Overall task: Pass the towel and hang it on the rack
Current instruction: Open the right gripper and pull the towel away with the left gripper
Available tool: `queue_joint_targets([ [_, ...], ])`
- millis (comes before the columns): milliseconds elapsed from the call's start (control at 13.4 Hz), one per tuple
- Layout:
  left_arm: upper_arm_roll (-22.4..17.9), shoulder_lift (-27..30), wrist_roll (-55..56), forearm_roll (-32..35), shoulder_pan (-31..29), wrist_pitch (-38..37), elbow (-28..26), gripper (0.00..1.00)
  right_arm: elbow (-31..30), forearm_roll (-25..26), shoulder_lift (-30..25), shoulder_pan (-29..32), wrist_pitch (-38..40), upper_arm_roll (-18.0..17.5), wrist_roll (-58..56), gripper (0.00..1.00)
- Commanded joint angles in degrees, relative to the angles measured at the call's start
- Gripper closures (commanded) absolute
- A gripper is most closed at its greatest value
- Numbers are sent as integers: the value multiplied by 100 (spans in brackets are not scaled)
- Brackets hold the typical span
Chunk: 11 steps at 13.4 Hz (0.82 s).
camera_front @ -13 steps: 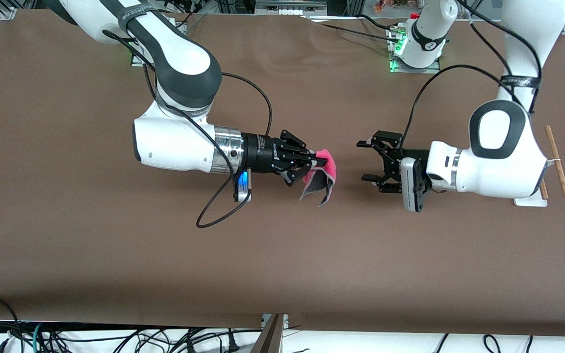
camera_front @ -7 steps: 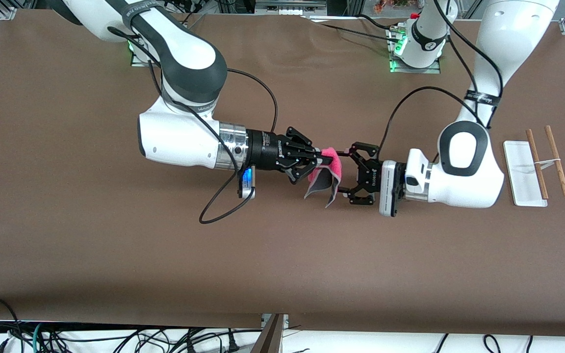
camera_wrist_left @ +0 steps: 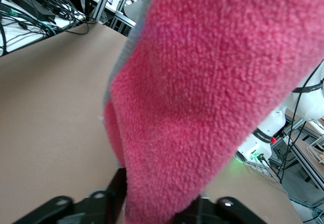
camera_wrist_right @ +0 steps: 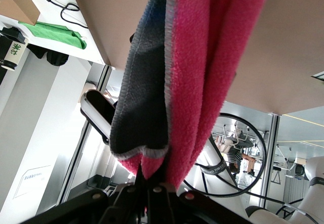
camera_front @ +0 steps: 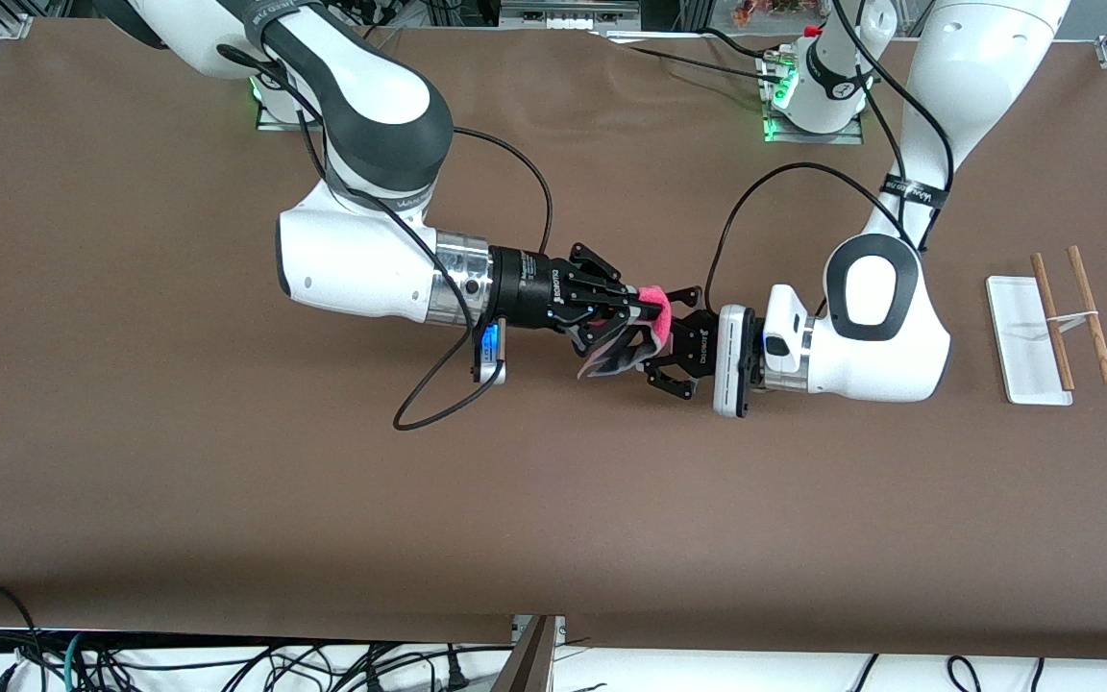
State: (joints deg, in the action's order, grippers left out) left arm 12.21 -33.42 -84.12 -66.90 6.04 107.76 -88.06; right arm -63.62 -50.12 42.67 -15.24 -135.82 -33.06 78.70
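The pink-red towel (camera_front: 654, 309) hangs folded in the air over the table's middle, its grey underside drooping. My right gripper (camera_front: 648, 309) is shut on its top edge; the right wrist view shows the cloth (camera_wrist_right: 192, 82) pinched in that gripper (camera_wrist_right: 152, 186). My left gripper (camera_front: 655, 338) is open, one finger on each side of the hanging towel, which fills the left wrist view (camera_wrist_left: 202, 82) above the gripper (camera_wrist_left: 159, 204). The rack (camera_front: 1053, 322), a white base with two brown sticks, stands at the left arm's end of the table.
The brown table (camera_front: 227, 481) carries only the rack. A black cable (camera_front: 438, 404) loops down from my right wrist near the table surface. Both arm bases stand along the edge farthest from the front camera.
My left gripper has moved toward the right gripper, and its open fingers now straddle the towel. The right gripper has shifted slightly toward it, still holding the towel.
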Motion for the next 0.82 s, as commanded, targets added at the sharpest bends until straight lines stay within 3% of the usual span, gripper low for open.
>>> queue_joint_targets([
  [0,-17,133,-184,-95,-59,17,17,100,77,-86,31,4,-50,-69,49,100],
  [298,-52,247,-166,54,-253,-132,-9,100,77,-86,31,12,-50,-69,58,100],
  [372,-52,283,-166,115,-392,-237,-1,100,77,-86,31,12,-50,-69,49,93],
  [447,-61,301,-166,160,-463,-377,-1,100,77,-86,40,21,-50,-60,40,30],
  [521,-70,309,-175,325,-542,-440,26,100,86,-86,31,65,-50,-51,-38,0],
  [745,-70,318,-166,581,-727,-694,26,100,341,-86,66,249,20,-7,-30,0],
])
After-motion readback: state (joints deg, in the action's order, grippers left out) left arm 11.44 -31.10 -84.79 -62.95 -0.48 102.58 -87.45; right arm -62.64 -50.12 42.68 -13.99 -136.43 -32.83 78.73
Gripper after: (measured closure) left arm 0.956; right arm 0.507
